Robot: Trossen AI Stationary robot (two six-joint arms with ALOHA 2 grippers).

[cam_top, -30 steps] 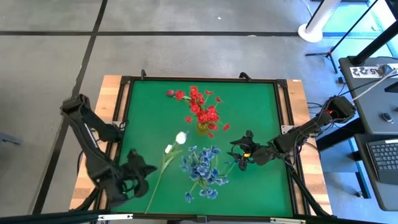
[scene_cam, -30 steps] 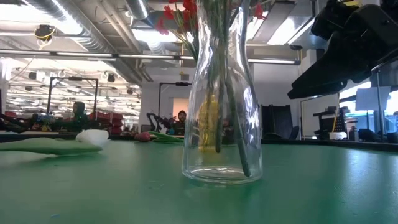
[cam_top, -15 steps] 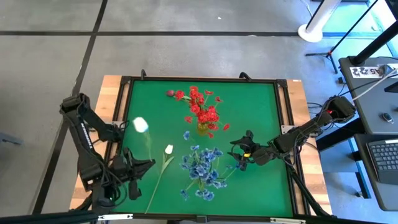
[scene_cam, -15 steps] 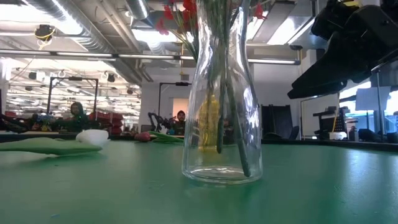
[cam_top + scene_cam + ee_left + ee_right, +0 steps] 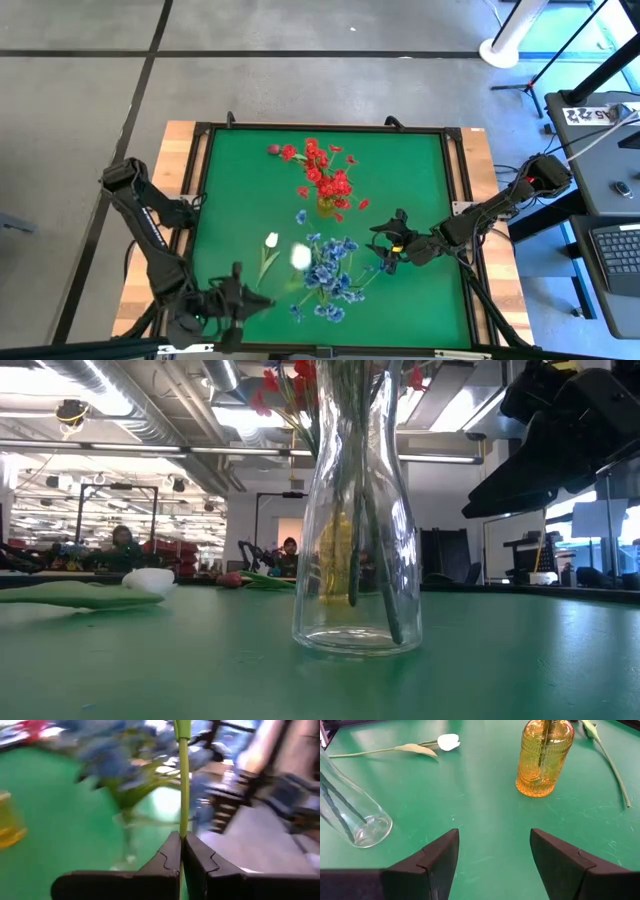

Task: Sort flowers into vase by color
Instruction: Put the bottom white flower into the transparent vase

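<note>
White tulip [image 5: 299, 256] is being carried above the clear vase [image 5: 356, 520], its stem pinched in the left gripper [image 5: 181, 851], presumably for sorting; right gripper [image 5: 492, 851] is waiting beside, fingers spread.

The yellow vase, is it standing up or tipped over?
Standing up. The yellow vase sits on its base on the green table, stems rising from its neck.

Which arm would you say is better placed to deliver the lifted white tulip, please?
Left. The left gripper is shut on the white tulip's thin green stem, its white bloom raised above the green table. The right gripper waits open, holding nothing.
</note>
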